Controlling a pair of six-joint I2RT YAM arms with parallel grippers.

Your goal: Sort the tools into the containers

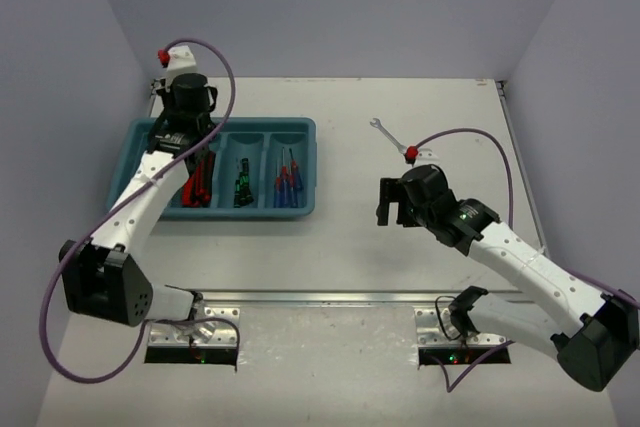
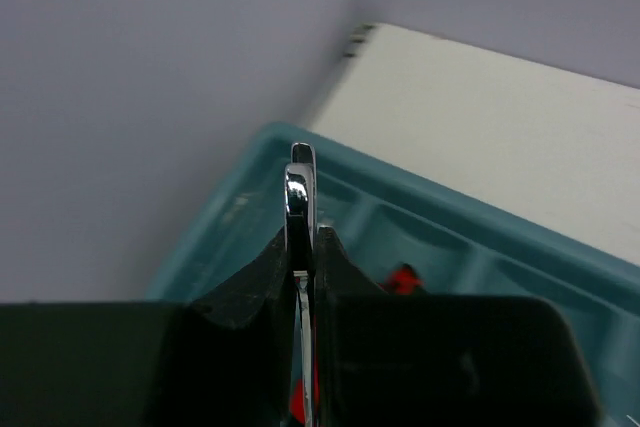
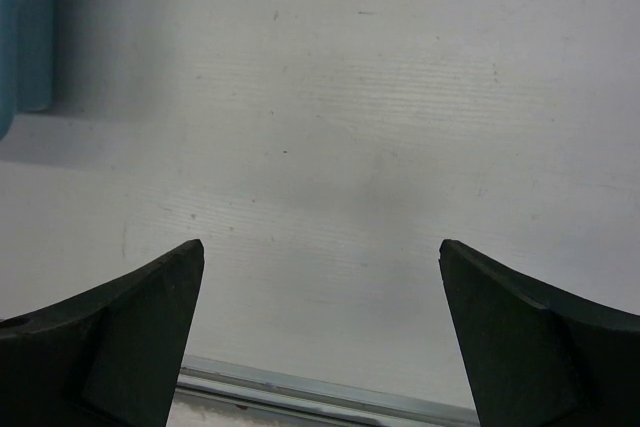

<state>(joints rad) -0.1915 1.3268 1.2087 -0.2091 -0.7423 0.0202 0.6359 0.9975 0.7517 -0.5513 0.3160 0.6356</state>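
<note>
The left hand (image 2: 303, 247) grips a silver wrench (image 2: 297, 195) edge-up over the 9 o'clock end of the tray (image 1: 300, 128), while the loose wrench (image 1: 384, 133) lies on the bench (image 1: 350, 247) at 12 o'clock from the nearer, wide-open right hand (image 1: 394, 215), its length running 10-to-4.

White table (image 1: 350, 247) w/ pale grey walls (image 1: 330, 7) on 3 sides.

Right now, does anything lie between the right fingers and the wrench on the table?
Nothing visible does. Only bare table shows between the open right fingers and the wrench; the tray stands aside, to the left.
</note>
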